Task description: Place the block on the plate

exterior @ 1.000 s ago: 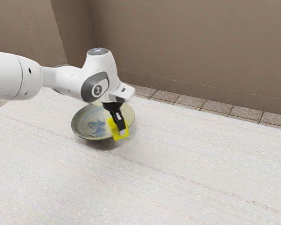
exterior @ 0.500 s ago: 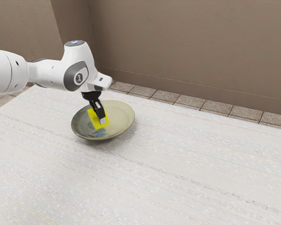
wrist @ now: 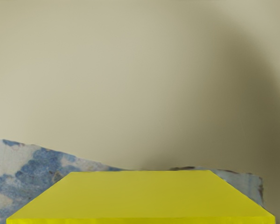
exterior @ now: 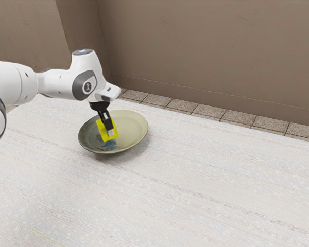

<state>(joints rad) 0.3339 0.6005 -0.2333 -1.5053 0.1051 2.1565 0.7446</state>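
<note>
One yellow block (exterior: 101, 130) was over the inside of the plate (exterior: 131, 128), near the plate's blue picture (wrist: 37, 172). The pincer (exterior: 108, 131) was clamped on the block, and the white arm (exterior: 59, 82) reached over the plate to hold it there. Under the plate was the table (exterior: 206, 180). I could not tell if the block touched the plate or hung just above it.

Most of the job looked done, with only the setting down and letting go left. That was where things could go wrong. If there was a gap above the plate and the pincer opened too soon, the block could drop, bounce and tip over on the plate. If the arm pushed down too hard, the plate could tilt or slide. The plate curved up at its rim, so a block put down too near that rim could lean or slip back to the middle. The block looked a bit tilted over the plate, so one edge might land first. A sideways pull before the fingers were wide could drag it across the plate.
</note>
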